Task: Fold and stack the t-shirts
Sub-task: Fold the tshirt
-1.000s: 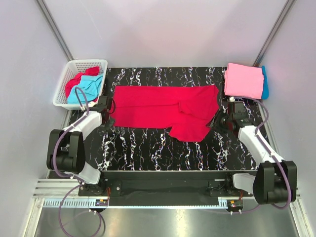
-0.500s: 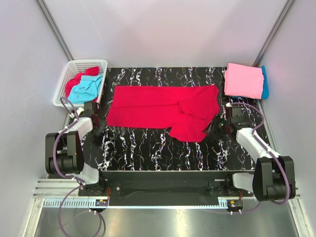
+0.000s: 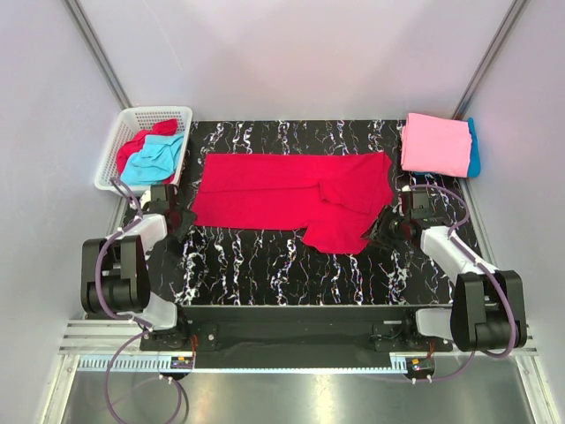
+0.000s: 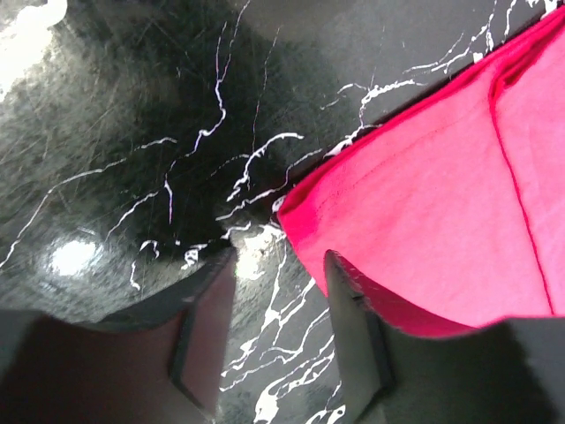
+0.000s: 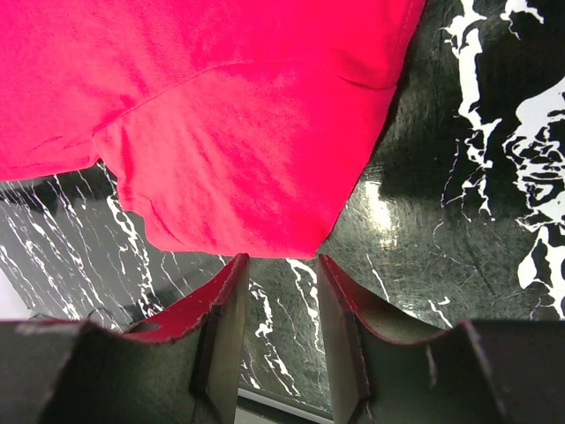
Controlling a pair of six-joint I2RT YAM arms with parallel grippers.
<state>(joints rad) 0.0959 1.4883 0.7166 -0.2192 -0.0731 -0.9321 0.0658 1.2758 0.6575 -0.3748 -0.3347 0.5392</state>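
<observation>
Red shirt (image 3: 291,190) partly folded mid-desk. Left gripper (image 3: 179,220) and right gripper (image 3: 388,228), both open and empty, flank its near corners; each should pinch its corner squarely, both together, before folding.
</observation>
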